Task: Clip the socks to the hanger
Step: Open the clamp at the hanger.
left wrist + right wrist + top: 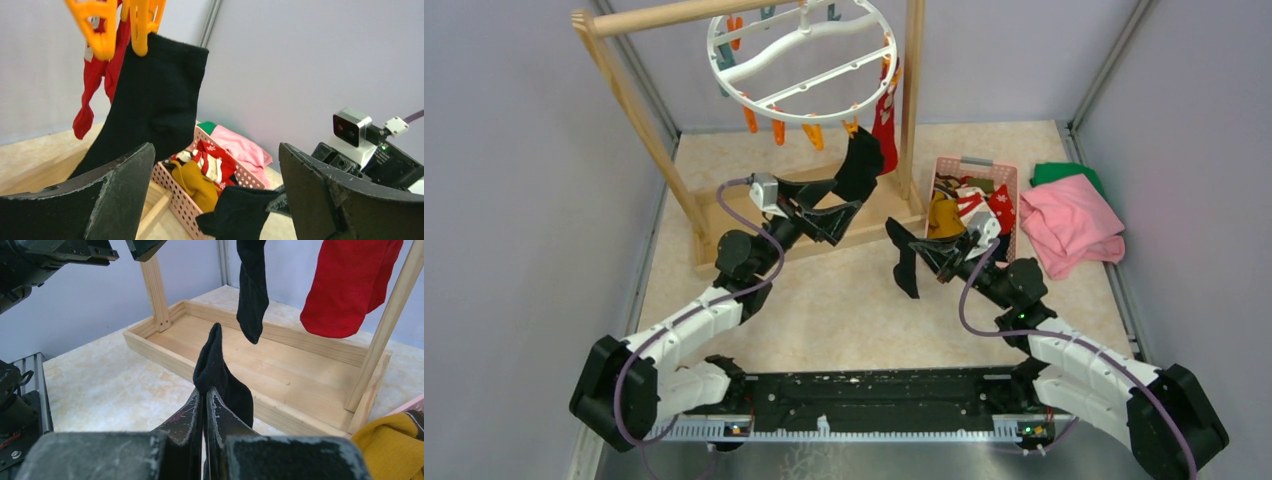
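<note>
The white ring hanger (pixel 799 55) hangs from the wooden rack, with orange clips (pixel 142 22) below it. A red sock (pixel 886 115) and a black sock (pixel 861 165) hang clipped at its right side; both show in the left wrist view, black (pixel 155 100) and red (pixel 95 85). My left gripper (pixel 849 205) is open and empty just below the hanging black sock, jaws wide apart (pixel 215 150). My right gripper (pixel 929 252) is shut on a second black sock (pixel 215 360), held above the table in front of the rack base's right end; this sock also shows in the top view (pixel 906 265).
A pink perforated basket (pixel 974 165) holds yellow, red and striped socks (pixel 210 167). Pink cloth (pixel 1069 225) and green cloth (pixel 1064 172) lie at the right. The wooden rack's base tray (pixel 280 360) and right post (pixel 911 100) stand near both grippers.
</note>
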`<state>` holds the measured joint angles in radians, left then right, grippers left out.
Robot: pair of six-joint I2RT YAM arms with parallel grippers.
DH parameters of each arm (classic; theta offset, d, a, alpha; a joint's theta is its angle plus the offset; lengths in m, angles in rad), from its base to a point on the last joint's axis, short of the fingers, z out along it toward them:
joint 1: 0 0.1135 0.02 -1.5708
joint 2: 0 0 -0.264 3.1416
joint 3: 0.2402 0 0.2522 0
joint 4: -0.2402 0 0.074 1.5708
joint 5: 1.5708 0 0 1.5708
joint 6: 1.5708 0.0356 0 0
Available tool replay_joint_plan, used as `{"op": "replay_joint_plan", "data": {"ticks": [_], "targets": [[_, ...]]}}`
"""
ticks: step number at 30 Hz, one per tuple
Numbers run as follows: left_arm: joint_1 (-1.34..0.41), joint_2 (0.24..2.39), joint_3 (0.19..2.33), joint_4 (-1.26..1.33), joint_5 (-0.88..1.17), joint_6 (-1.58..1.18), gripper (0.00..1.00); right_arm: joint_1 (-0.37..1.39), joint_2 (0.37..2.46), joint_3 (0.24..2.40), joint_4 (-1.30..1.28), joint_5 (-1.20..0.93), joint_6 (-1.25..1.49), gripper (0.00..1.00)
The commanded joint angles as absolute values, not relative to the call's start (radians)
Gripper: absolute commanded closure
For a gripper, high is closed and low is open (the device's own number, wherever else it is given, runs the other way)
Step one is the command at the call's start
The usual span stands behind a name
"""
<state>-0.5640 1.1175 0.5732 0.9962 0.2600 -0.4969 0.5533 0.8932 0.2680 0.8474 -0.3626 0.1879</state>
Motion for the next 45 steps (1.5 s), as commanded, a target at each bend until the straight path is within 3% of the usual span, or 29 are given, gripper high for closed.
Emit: {"op": "replay_joint_plan", "data": {"ticks": [1, 7, 20, 36, 45], "targets": [[-0.492, 1.059, 0.526, 1.024, 0.403, -0.570, 0.01, 0.543, 0.897, 0.269, 0.907, -0.377, 0.201, 1.00], [-0.391, 0.974, 0.520, 0.917, 0.477, -0.571, 0.01, 0.542, 0.920, 0.272, 0.917, -0.394, 0.206, 1.00], [-0.377, 0.914, 0.734, 0.536, 0.337, -0.546, 0.02, 0.543, 0.961, 0.297, 0.931, -0.480, 0.225, 1.00], [-0.377, 1.012, 0.885, 0.483, 0.143, -0.603, 0.21, 0.542, 0.966, 0.301, 0.929, -0.486, 0.227, 1.00], [-0.379, 1.104, 0.975, 0.474, 0.166, -0.521, 0.31, 0.542, 0.966, 0.300, 0.930, -0.486, 0.229, 1.00]]}}
